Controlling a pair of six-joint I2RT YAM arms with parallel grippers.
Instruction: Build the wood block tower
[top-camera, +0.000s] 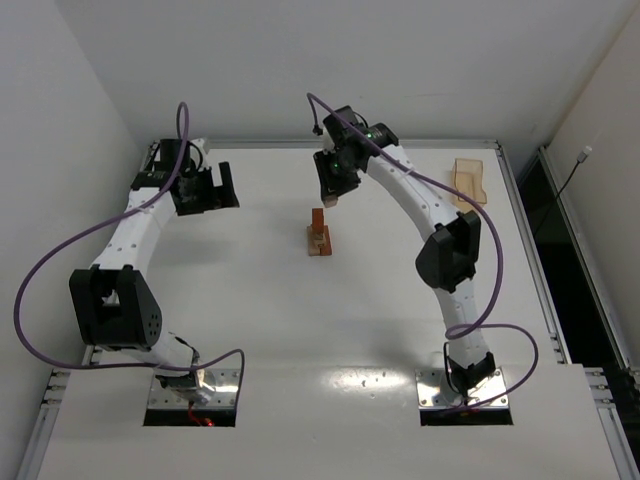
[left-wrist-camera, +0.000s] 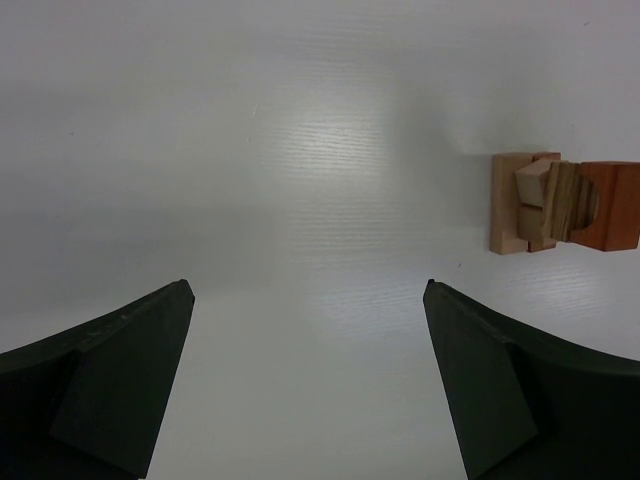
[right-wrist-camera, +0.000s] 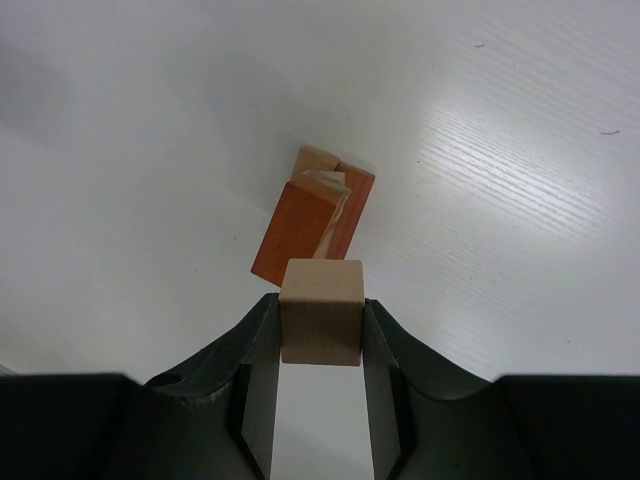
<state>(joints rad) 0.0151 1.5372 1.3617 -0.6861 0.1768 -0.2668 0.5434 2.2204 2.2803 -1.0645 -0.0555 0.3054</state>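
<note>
Tower (top-camera: 319, 238): tan-and-reddish stack | right fingers (right-wrist-camera: 255, 370) clamp pale cube (right-wrist-camera: 321, 311) | left fingers (left-wrist-camera: 110, 380) wide, empty

Left arm (top-camera: 135, 235) and right arm (top-camera: 412, 192): white links, black joints, black pincers (top-camera: 226, 186) (top-camera: 330, 198), purple cables (top-camera: 184, 118) (top-camera: 312, 102), metal base plates (top-camera: 192, 392) (top-camera: 466, 392).

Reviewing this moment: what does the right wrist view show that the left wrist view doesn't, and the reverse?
Only the right wrist view shows a tan cube held in the right gripper, whose jaws press on two opposite faces of it. Only the left wrist view shows the left gripper, its jaws wide apart with nothing between them. Both show the tower of tan and reddish-brown pieces on the white table. The right wrist sees it just beyond the cube, and the left wrist sees it at the picture's right edge.
</note>
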